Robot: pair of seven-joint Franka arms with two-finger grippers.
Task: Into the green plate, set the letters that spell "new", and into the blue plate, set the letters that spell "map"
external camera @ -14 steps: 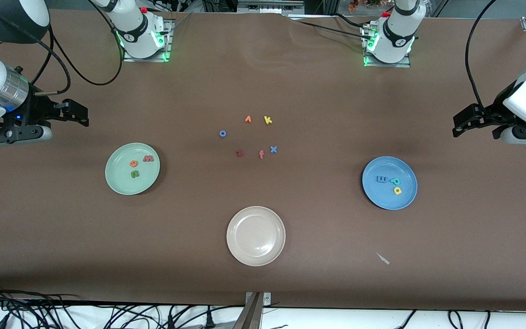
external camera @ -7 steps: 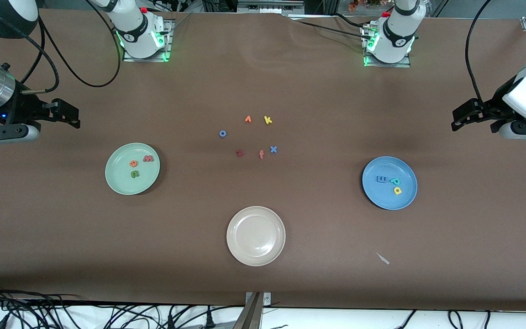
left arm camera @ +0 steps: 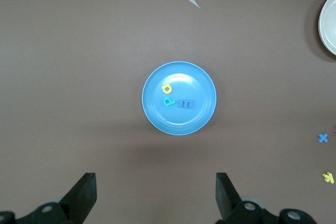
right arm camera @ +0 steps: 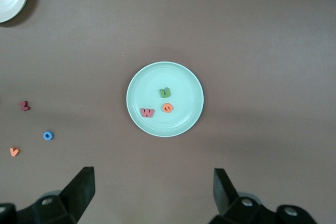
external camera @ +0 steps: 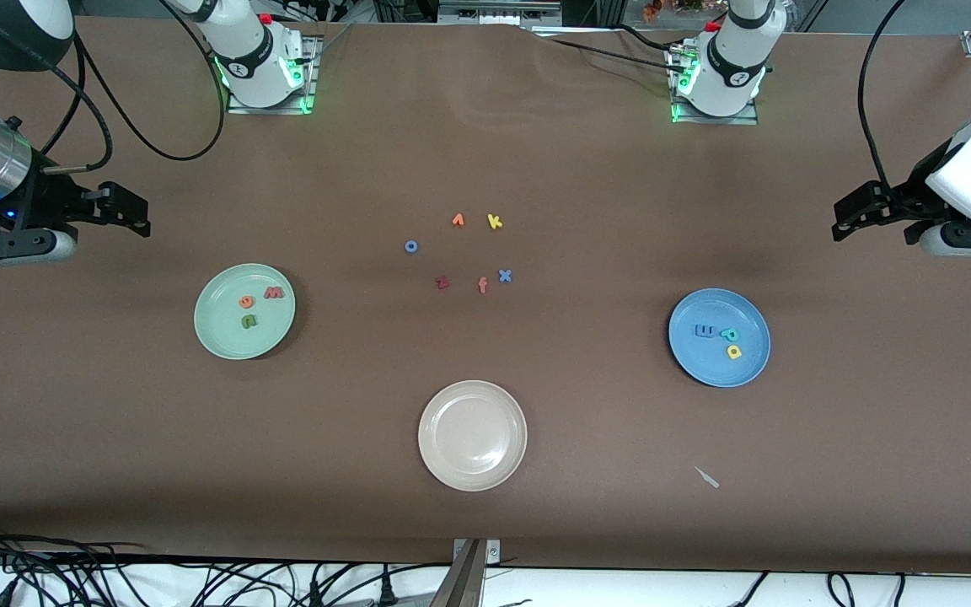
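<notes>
Brown cloth covers the worktop, and both arms wait at its ends. Left claw (left arm camera: 153, 199) hangs empty with its jaws wide apart, just short of the blue plate (external camera: 753, 367), which carries the blue m (external camera: 705, 331), teal p (external camera: 730, 335) and yellow a (external camera: 734, 351). Right claw (right arm camera: 152, 195) is likewise spread and empty, near the green plate (external camera: 220, 341) holding the green n (external camera: 249, 320), orange e (external camera: 246, 301) and salmon w (external camera: 273, 292). Both words look sorted (nothing left to move). Such foam letters are probably light and soft, best pinched across their flat edges. Farther off, midway between the claws, sit spare letters (external camera: 482, 285) and a beige plate (external camera: 435, 459).
</notes>
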